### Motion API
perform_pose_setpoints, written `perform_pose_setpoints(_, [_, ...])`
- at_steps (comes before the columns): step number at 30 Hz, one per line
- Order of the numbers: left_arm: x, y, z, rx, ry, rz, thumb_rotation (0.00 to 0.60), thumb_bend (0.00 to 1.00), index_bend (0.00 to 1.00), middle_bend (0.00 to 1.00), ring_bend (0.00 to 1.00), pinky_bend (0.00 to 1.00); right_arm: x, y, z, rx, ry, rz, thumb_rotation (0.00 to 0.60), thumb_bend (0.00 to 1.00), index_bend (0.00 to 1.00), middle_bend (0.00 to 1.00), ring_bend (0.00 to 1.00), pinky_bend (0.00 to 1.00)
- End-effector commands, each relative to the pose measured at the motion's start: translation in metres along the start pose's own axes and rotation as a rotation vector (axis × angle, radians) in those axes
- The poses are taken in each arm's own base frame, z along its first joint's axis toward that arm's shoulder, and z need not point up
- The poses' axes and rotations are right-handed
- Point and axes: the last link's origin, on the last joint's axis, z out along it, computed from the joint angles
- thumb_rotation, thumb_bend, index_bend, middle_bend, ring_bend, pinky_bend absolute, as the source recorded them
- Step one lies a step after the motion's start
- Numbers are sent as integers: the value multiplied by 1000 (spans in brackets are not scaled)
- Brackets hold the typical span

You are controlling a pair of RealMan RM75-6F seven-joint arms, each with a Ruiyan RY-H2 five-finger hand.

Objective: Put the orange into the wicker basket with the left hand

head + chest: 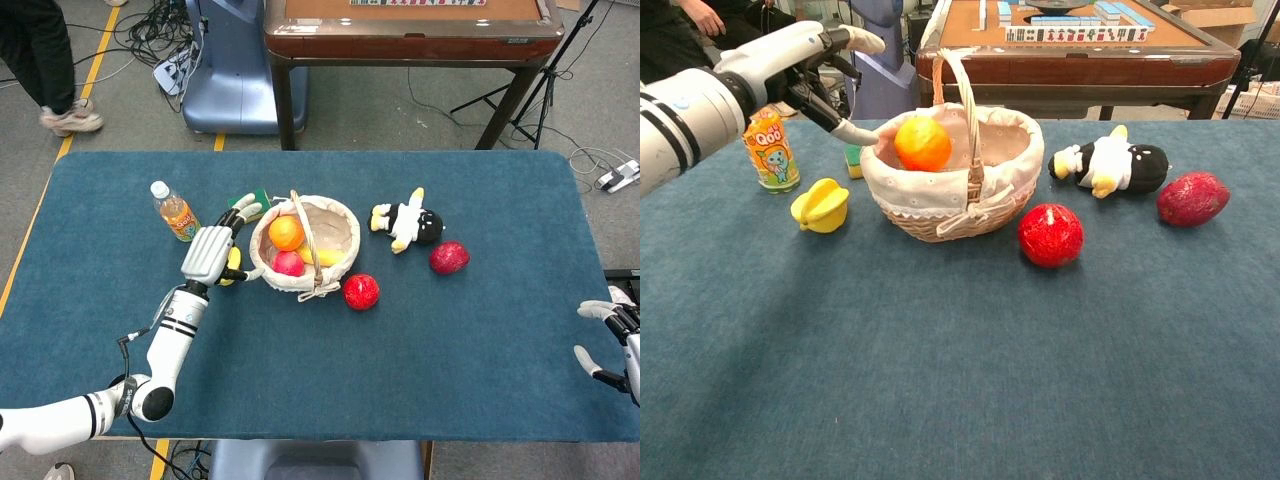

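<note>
The orange lies inside the wicker basket, at its left side, with nothing touching it. It sits among a pink apple and a banana. My left hand hovers just left of the basket's rim with its fingers spread and nothing in them. My right hand shows only in the head view, at the table's far right edge, fingers apart and empty.
An orange-drink bottle, a yellow fruit and a green sponge stand left of the basket. A red ball, a penguin plush and a dark red fruit lie to its right.
</note>
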Motion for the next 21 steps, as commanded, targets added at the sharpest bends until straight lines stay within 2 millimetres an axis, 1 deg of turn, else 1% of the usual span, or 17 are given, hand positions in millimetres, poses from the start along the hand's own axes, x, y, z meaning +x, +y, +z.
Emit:
perform_pose_setpoints(1, [9, -9, -10, 27, 4, 33, 600, 59, 146, 33, 160, 454, 1, 0, -1, -1, 1, -1, 600, 260, 361, 331, 263, 281])
perform_pose_setpoints(6, [26, -30, -37, 76, -9, 125, 600, 59, 156, 37, 162, 453, 1, 2, -2, -8, 1, -2, 600, 259, 361, 331, 263, 282])
perform_pose_setpoints(9, [38, -46, -58, 114, -1, 171, 600, 59, 164, 45, 166, 444, 1, 3, -3, -11, -1, 1, 600, 260, 361, 331, 263, 281])
perform_pose_setpoints(14, [62, -79, -98, 193, 50, 255, 600, 59, 189, 69, 169, 426, 0, 5, -2, -12, -6, -1, 600, 260, 361, 331, 263, 281])
perform_pose_setpoints(18, [73, -98, -127, 248, 83, 270, 600, 60, 209, 96, 175, 425, 0, 3, -1, -3, -11, -2, 600, 260, 361, 331, 262, 281])
perform_pose_setpoints(21, [80, -108, -150, 285, 89, 272, 600, 59, 213, 101, 177, 425, -2, 1, 1, 5, -20, 4, 600, 259, 361, 331, 263, 282])
